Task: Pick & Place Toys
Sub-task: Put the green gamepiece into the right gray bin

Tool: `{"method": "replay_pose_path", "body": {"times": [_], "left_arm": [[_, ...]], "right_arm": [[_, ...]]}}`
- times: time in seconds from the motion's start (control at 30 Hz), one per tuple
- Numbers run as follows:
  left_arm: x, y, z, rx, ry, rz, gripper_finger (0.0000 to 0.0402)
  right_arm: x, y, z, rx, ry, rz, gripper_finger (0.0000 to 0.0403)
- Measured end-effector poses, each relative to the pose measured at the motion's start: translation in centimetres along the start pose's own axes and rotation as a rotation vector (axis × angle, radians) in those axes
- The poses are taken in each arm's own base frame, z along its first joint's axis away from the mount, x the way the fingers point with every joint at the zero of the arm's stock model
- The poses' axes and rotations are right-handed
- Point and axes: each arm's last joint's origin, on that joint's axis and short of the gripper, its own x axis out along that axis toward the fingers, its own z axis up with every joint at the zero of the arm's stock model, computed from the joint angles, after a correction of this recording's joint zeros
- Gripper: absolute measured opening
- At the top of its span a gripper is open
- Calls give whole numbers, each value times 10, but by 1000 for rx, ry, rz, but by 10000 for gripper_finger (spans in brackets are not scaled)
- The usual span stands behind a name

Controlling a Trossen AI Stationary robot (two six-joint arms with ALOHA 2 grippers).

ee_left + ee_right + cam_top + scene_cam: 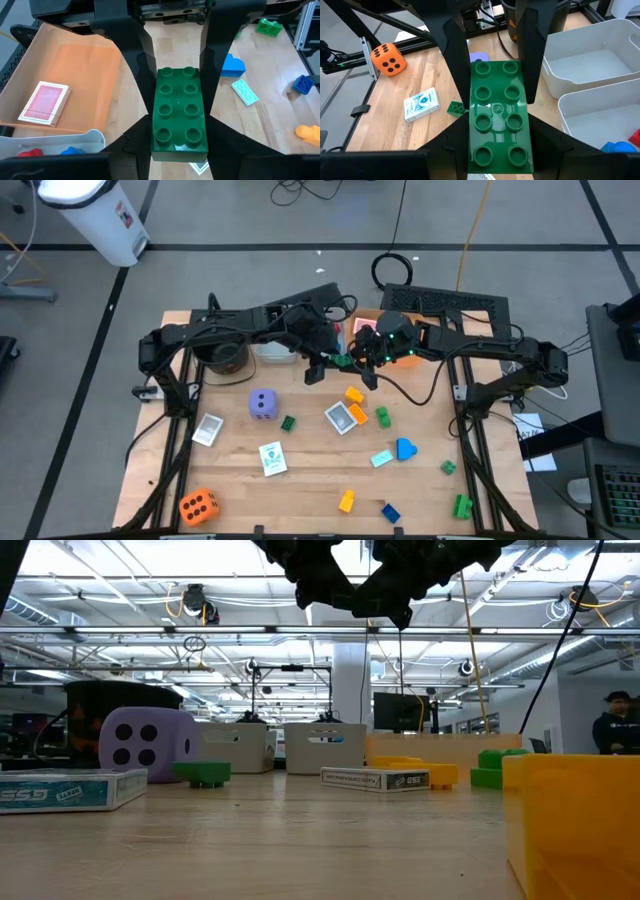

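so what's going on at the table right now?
Both arms meet above the back middle of the table, each with fingers around a green brick: the left gripper and right gripper look like a hand-over, high off the table. It is one and the same brick. Beside them sit the orange tray holding a red card and a grey bin. The purple die, orange die, cards and small bricks lie scattered on the table.

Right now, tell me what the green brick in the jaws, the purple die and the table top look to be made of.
Green brick: hard moulded plastic, glossy; light glints on its studs. Purple die: looks matte and soft-edged, perhaps foam or soft plastic; cannot tell which. Table top: pale wood with visible grain, smooth finish.
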Motion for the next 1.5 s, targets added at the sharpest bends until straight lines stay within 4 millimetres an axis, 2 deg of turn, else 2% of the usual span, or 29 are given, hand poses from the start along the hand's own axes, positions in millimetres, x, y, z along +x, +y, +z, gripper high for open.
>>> {"method": "replay_pose_path", "body": {"times": [0.23, 0.47, 0.63, 0.93, 1.13, 1.3, 1.5], "left_arm": [[0, 0, 0, 1, -2, 4, 155], [0, 1, 0, -5, 1, 27, 142], [-2, 7, 0, -15, -1, 53, 154], [-8, 30, 0, -93, -47, 116, 142], [-20, 62, 1, -221, -137, 252, 155], [-20, 85, -12, -314, -156, 361, 142], [2, 92, -41, -385, -140, 393, 142]], "right_arm": [[0, 0, 0, 11, -1, 0, 172], [0, -1, 0, 28, 5, 0, 222], [-8, -4, 0, 6, 4, -26, 244], [-41, -26, 2, 25, 2, -126, 253], [-57, -42, -4, 78, 1, -202, 247], [-62, -51, -22, 164, 17, -302, 248], [-63, -51, -45, 253, -27, -331, 247]]}}
